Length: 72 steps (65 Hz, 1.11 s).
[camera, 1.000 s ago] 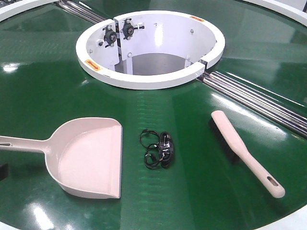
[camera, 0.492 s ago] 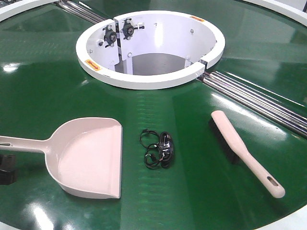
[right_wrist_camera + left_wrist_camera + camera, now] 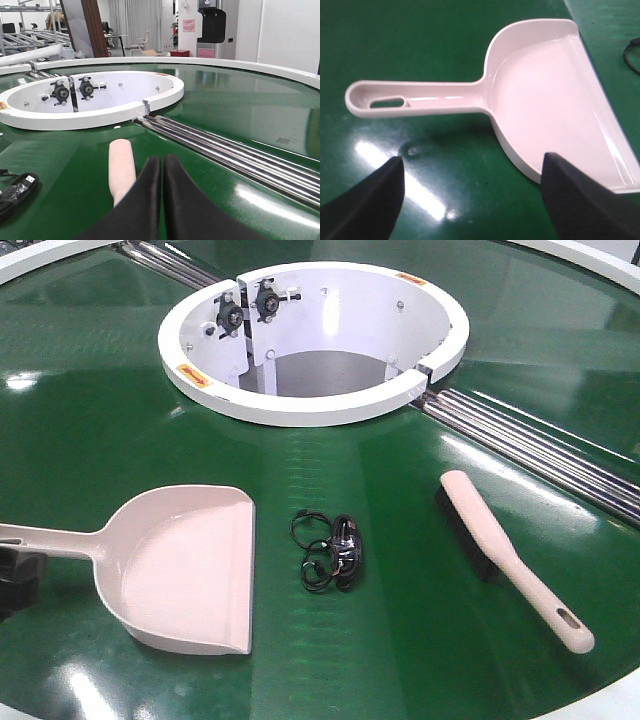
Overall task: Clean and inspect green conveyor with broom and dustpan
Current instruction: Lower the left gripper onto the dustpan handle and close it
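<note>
The green conveyor [image 3: 90, 430] fills the front view. The pale-pink dustpan [image 3: 185, 565] lies flat on it at the left, handle pointing left. It also shows in the left wrist view [image 3: 550, 100]. My left gripper [image 3: 14, 582] shows at the far left edge, just below the handle. In the left wrist view my left gripper [image 3: 470, 161] is open and empty, above the belt beside the handle. The broom [image 3: 510, 550] lies at the right, bristles down. My right gripper [image 3: 162, 160] is shut and empty, out of the front view.
A coiled black cable [image 3: 330, 550] lies on the belt between dustpan and broom. The white ring housing [image 3: 300, 405] stands at the centre back. Silver rollers [image 3: 540, 455] run diagonally behind the broom. The belt's white rim [image 3: 610, 702] is at the front right.
My left gripper has come further into the front view at the left edge and moved up toward the dustpan's handle. Dustpan, broom and cable have not moved.
</note>
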Available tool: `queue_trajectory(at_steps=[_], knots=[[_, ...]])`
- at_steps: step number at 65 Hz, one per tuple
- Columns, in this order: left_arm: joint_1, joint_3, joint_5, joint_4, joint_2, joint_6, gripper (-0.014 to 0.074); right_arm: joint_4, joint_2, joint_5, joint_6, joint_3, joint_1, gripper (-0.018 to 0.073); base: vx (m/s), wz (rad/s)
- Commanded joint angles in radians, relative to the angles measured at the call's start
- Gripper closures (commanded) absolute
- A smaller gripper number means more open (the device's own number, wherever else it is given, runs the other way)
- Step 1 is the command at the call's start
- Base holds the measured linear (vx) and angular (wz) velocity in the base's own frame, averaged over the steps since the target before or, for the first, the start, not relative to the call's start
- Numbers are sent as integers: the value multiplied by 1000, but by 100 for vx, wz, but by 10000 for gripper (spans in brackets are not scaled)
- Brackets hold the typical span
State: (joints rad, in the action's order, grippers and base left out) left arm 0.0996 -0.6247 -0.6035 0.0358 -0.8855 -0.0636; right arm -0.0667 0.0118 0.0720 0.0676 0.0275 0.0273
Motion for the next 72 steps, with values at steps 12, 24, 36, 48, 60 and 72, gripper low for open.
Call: queue_trajectory(at_steps=[12, 24, 36, 48, 60, 72], knots=[[0, -377, -437, 94, -95, -434, 66, -4, 10, -72, -12, 3, -3, 568, 0, 0], [0, -577, -568, 110, -258, -690, 98, -4, 10, -72, -12, 3, -3, 568, 0, 0], [7, -628, -539, 83, -431, -832, 115, -4, 10, -72, -12, 3, -2, 568, 0, 0], [7, -628, -533, -66, -544, -976, 115, -4, 10, -72, -12, 3, -2, 568, 0, 0], [7, -628, -503, -178, -589, -992, 111, -4, 10, -72, -12, 3, -2, 568, 0, 0], [7, -629, -478, -160, -611, -1112, 59, -4, 10, -72, -12, 3, -2, 568, 0, 0]])
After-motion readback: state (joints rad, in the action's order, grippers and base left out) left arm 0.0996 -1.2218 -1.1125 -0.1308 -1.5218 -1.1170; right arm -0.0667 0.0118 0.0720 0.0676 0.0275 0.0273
